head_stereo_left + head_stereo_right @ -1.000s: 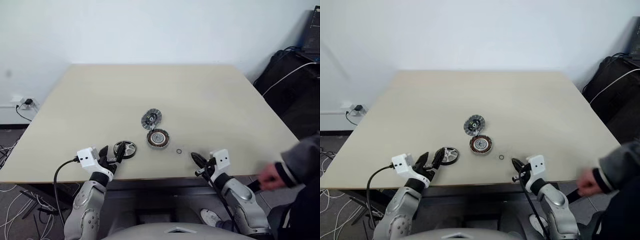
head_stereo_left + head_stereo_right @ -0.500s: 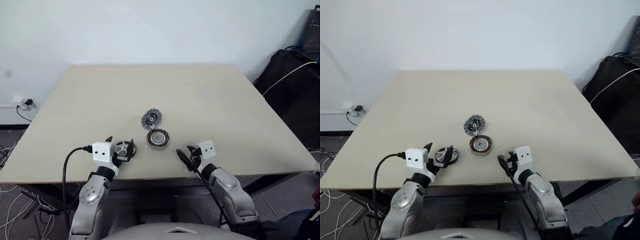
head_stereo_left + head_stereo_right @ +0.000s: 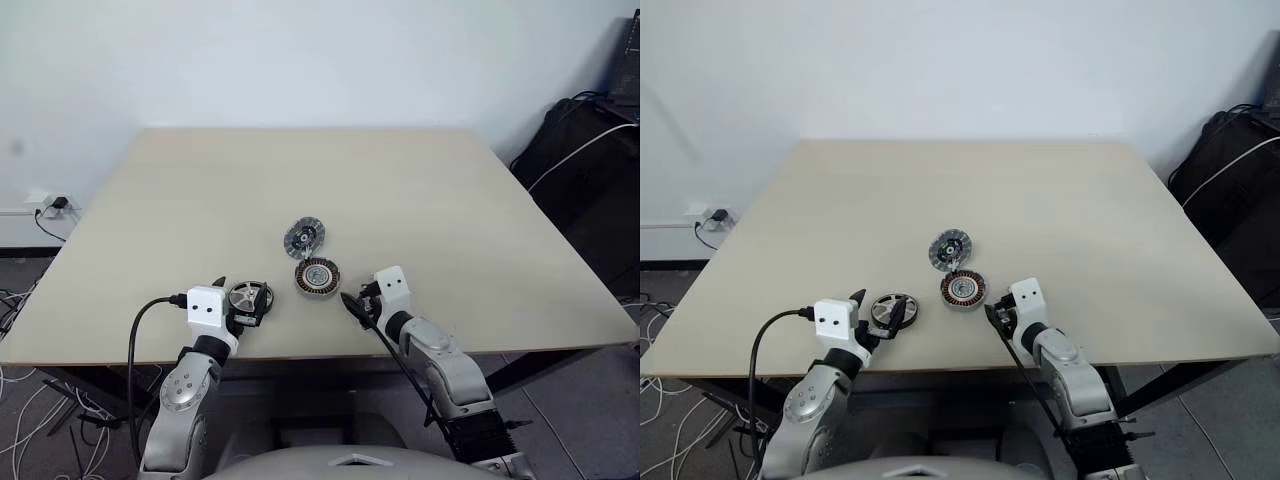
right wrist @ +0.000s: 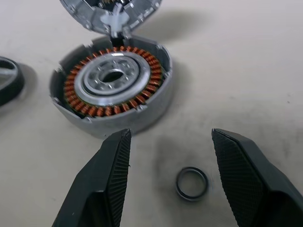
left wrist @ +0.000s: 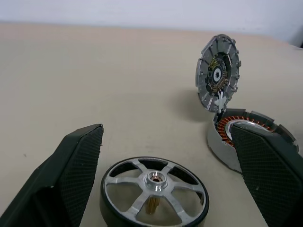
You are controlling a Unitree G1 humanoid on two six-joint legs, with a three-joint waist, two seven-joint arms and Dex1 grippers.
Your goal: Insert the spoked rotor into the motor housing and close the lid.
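Down on the pale beige counter [image 3: 420,200], the left gripper [image 5: 170,189] sits low with its black jaws spread wide, one on each side of the spoked rotor [image 5: 154,190], a small silver metal wheel with open spokes, a central hub and a dark rim. The rotor lies flat near the counter's front edge, and neither jaw touches it. Just beyond it, towards the right arm, rests the motor housing [image 4: 112,88], a round shallow silver-walled cup showing a ring of copper-coloured windings around a pale metal centre. The lid [image 5: 218,73], a round silver-grey disc with radial ribs and a dark centre, stands tilted up at the housing's far edge, where it meets the rim, so the housing is open. Over on the right, the right gripper [image 4: 170,177] has its jaws parted around a small dark ring [image 4: 191,183] lying on the counter just in front of the housing, clear of both jaws
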